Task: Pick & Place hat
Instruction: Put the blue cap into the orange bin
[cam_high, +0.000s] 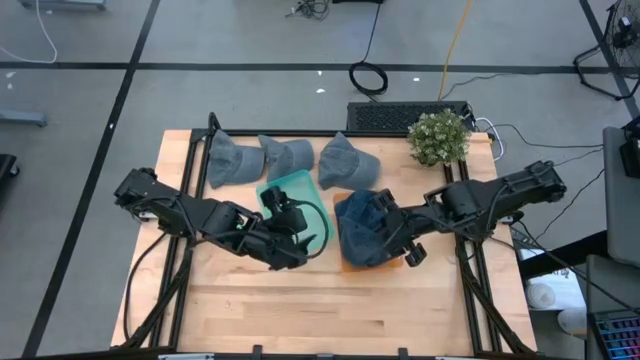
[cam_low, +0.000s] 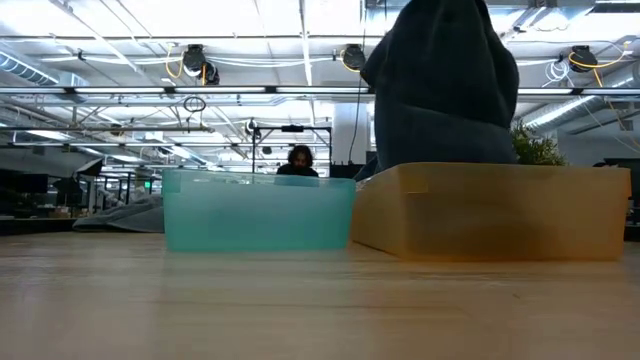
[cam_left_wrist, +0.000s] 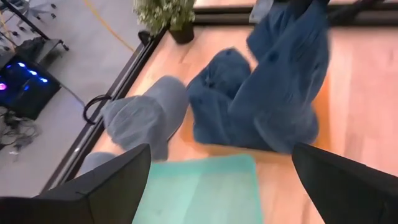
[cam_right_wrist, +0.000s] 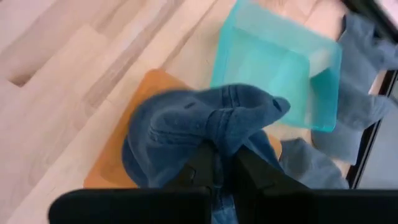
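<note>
Low view: hat (cam_low: 445, 85) top cropped.

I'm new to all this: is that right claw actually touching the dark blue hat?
Touching. The right wrist view shows the right gripper with its fingers pinched on a fold of the dark blue hat, above the orange bin.

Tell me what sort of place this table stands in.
Probably a robotics lab or workshop hall: exposed ceiling ducts and lights, cables across a taped floor, a person at a workstation beyond the table.
</note>
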